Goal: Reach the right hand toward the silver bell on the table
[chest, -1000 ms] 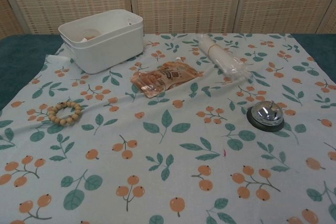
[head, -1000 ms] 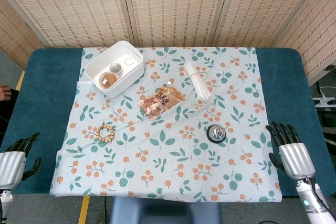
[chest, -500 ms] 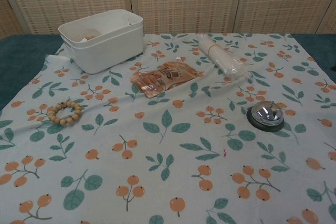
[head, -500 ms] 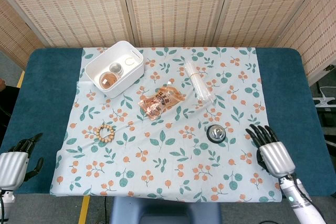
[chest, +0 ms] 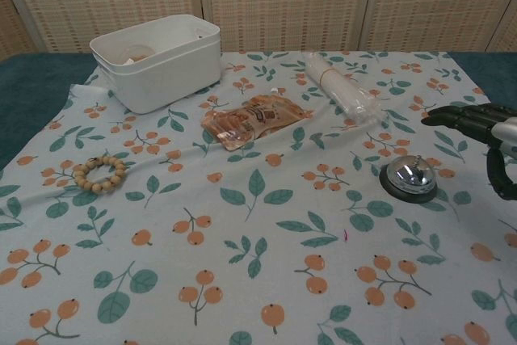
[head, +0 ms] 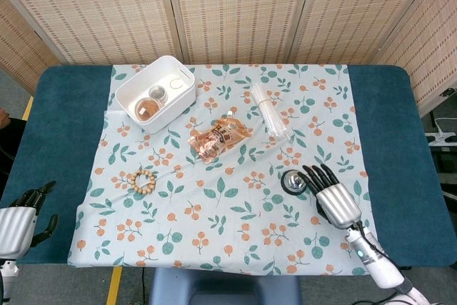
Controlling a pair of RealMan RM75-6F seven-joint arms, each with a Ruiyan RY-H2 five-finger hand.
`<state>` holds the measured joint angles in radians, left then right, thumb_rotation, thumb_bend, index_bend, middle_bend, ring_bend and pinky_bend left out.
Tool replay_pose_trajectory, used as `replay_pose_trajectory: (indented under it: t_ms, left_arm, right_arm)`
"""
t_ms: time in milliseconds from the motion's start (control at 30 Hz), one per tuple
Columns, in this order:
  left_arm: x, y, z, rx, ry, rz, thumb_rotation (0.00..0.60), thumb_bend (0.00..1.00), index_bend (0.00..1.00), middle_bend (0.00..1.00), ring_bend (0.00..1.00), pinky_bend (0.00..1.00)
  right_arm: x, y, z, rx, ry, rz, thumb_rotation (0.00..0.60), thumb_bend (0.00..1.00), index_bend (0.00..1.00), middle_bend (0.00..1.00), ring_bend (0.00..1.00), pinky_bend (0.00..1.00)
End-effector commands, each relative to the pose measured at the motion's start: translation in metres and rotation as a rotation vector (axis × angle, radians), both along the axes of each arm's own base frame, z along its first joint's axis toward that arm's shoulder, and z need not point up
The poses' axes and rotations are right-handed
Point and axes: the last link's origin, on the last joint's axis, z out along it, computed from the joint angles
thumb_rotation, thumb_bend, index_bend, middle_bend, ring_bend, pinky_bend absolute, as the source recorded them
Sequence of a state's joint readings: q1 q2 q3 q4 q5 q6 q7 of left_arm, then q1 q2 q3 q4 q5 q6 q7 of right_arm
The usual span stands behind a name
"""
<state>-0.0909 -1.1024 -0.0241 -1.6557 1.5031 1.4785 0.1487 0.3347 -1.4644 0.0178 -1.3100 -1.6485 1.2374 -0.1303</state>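
A long table (head: 400, 126) with a teal top carries a leaf-and-berry cloth (head: 235, 233) over its middle. On the cloth, toward the far left, stands a white tub (head: 187, 85); a clear plastic tube (head: 269, 111) lies far of centre, an orange snack packet (head: 219, 137) lies near the middle, and a ring of wooden beads (head: 143, 181) sits to the near left.

The right hand (head: 330, 194) hangs above the cloth with its fingers spread apart and nothing in them; the chest view shows it high at the right edge (chest: 485, 131), dark fingers (chest: 452, 115) pointing leftward. The left hand (head: 21, 218) rests at the near left corner of the table, loosely curled and holding nothing, well apart from everything on the cloth.

The bell (head: 293, 181) sits right of centre on the cloth, on its dark round base. It lies just beside the right hand, to that hand's left and slightly farther out, with the fingertips near its rim. From the chest view the bell (chest: 409, 176) sits below and left of the fingers, so the remaining move looks like a short shift leftward and down.
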Motion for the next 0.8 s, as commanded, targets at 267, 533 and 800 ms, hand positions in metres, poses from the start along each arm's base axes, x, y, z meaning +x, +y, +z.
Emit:
replay_pose_trajectory:
  t_ms: [267, 533, 800]
  left_arm:
    - [-0.001, 0.001, 0.002, 0.004, -0.005, 0.003, 0.600, 0.43, 0.14, 0.26, 0.25, 0.46]
    - [-0.002, 0.001, 0.003, 0.007, -0.012, 0.005, 0.600, 0.43, 0.14, 0.26, 0.25, 0.47]
    - [-0.002, 0.001, 0.004, 0.010, -0.014, 0.005, 0.600, 0.42, 0.14, 0.26, 0.25, 0.46]
  right_arm:
    - [-0.006, -0.030, -0.039, 0.063, 0.015, -0.006, 0.600, 1.00, 0.00, 0.00, 0.00, 0.00]
    - [-0.014, -0.038, -0.057, 0.101, 0.039, -0.031, 0.600, 1.00, 0.00, 0.00, 0.00, 0.00]
    - [-0.021, -0.040, -0.065, 0.118, 0.064, -0.048, 0.600, 1.00, 0.00, 0.00, 0.00, 0.00]
